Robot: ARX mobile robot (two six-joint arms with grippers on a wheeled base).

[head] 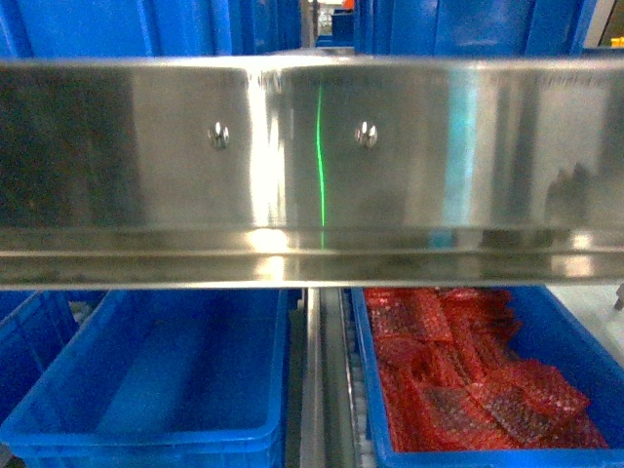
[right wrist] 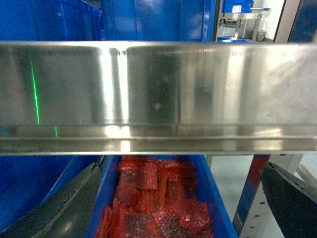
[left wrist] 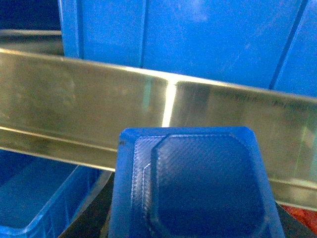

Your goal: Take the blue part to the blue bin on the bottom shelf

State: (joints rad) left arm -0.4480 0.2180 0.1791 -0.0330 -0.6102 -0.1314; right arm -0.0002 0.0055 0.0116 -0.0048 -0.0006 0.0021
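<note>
The blue part (left wrist: 198,183), a textured plastic block with an octagonal recess, fills the lower middle of the left wrist view. My left gripper (left wrist: 194,229) is shut on it; only dark edges of its fingers show beside the part. It hangs in front of a steel rail, up and right of the empty blue bin (left wrist: 29,208). In the head view that blue bin (head: 146,434) stands at lower left on the bottom shelf (head: 334,390) with its roller track. My right gripper (right wrist: 178,208) is open and empty. Neither gripper shows in the head view.
A wide shiny steel shelf rail (head: 312,166) crosses every view above the bins. A second blue bin (head: 575,361) at lower right holds several red bubble-wrap bags (head: 458,380). More blue bins (left wrist: 198,39) stand on the tier above. A rack post (right wrist: 250,193) stands at the right.
</note>
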